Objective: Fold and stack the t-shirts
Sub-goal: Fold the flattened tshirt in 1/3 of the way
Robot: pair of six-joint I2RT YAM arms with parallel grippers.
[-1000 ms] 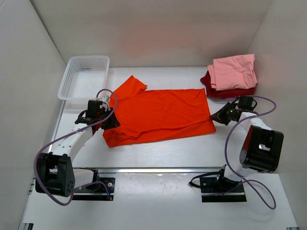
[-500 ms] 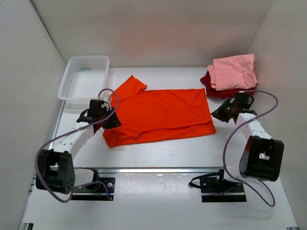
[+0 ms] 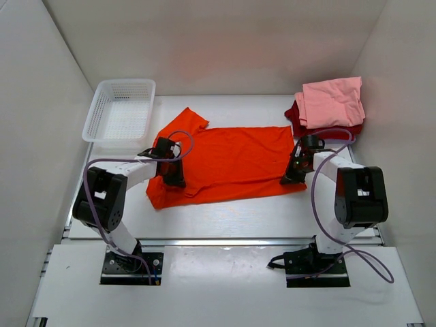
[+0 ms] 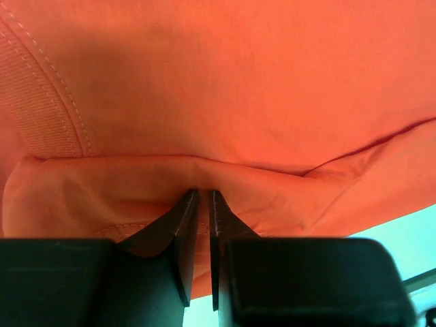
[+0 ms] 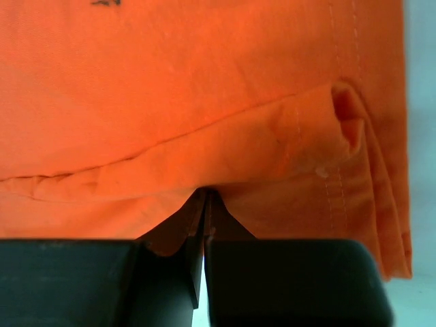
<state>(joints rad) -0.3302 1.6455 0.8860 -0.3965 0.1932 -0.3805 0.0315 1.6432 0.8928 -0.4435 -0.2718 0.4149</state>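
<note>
Orange t-shirt [image 3: 231, 160], spread flat mid-table [image 3: 225, 218], pinched along its near edge by the right arm.
Left gripper [image 4: 203, 194]: fingers nearly together, over the cloth at the collar end. Right gripper [image 5: 206, 194]: clenched tight on a fold near the hem corner. Pink t-shirt [image 3: 332, 101]: folded, atop dark red t-shirt [image 3: 327, 129], far right corner. White basket [image 3: 102, 102]: far left.
</note>
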